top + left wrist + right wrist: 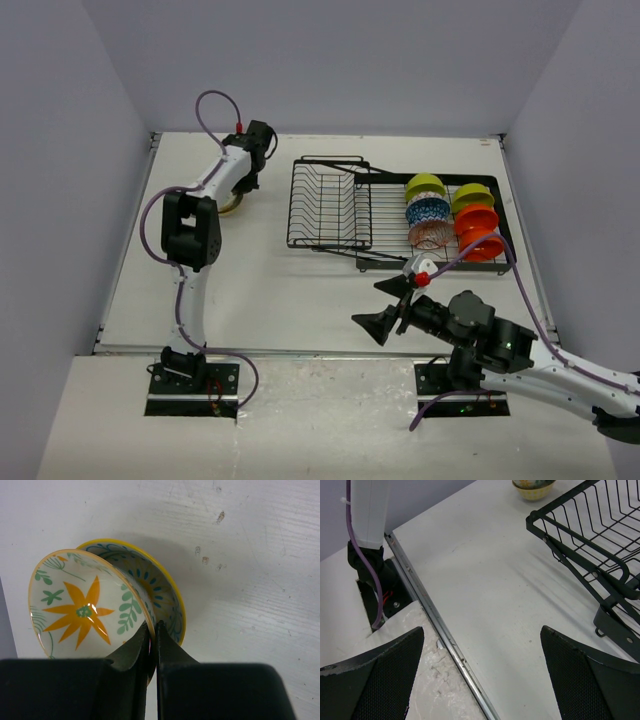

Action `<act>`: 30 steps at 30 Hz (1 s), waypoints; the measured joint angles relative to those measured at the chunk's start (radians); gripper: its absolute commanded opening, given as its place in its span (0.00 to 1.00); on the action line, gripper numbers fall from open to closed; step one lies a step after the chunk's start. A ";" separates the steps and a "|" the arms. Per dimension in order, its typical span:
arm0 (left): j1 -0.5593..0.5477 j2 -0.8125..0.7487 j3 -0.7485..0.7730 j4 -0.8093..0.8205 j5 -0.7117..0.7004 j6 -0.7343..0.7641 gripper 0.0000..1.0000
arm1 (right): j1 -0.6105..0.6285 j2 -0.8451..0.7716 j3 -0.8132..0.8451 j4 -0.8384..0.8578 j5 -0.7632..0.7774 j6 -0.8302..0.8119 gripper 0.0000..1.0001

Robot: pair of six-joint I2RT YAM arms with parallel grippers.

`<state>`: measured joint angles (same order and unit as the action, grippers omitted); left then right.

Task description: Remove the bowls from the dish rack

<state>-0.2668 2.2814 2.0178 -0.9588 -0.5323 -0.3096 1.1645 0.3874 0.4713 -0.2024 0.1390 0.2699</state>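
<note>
While the left end effector (154,630) grips: its jaws are pinched almost together on the rim of a white floral bowl (85,607) with an orange flower inside, held tilted on edge.
Yellow-rimmed bowl (160,587): just beyond the left end effector's tips, lying on the white surface (250,555). The held bowl leans into its hollow; whether they touch I cannot tell.
Right end effector (388,307): jaws spread wide, holding nothing, hovering above bare surface.
Dish rack (330,205): ahead of the right end effector and to its right, near but apart. Its flat section carries lime green, blue-patterned, pinkish and orange bowls (428,210).
Step in hand: judged as placing, nesting the floral bowl into the one already out of the rack.
Next move calls for: parting the jaws to release the bowl. The right arm looks best placed to reach for the nearest racked bowl.
</note>
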 measured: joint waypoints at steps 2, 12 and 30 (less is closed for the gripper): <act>0.000 0.000 0.000 0.001 -0.007 0.000 0.00 | 0.000 0.000 -0.002 0.000 0.000 0.000 0.99; 0.000 0.007 -0.002 0.011 -0.022 0.000 0.01 | 0.000 0.000 -0.002 0.000 0.000 0.000 0.99; -0.005 0.034 -0.002 0.031 -0.011 0.016 0.18 | 0.000 0.037 -0.002 0.006 0.000 -0.001 0.99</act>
<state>-0.2718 2.3157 2.0159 -0.9276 -0.5434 -0.2939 1.1645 0.4244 0.4690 -0.1963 0.1387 0.2691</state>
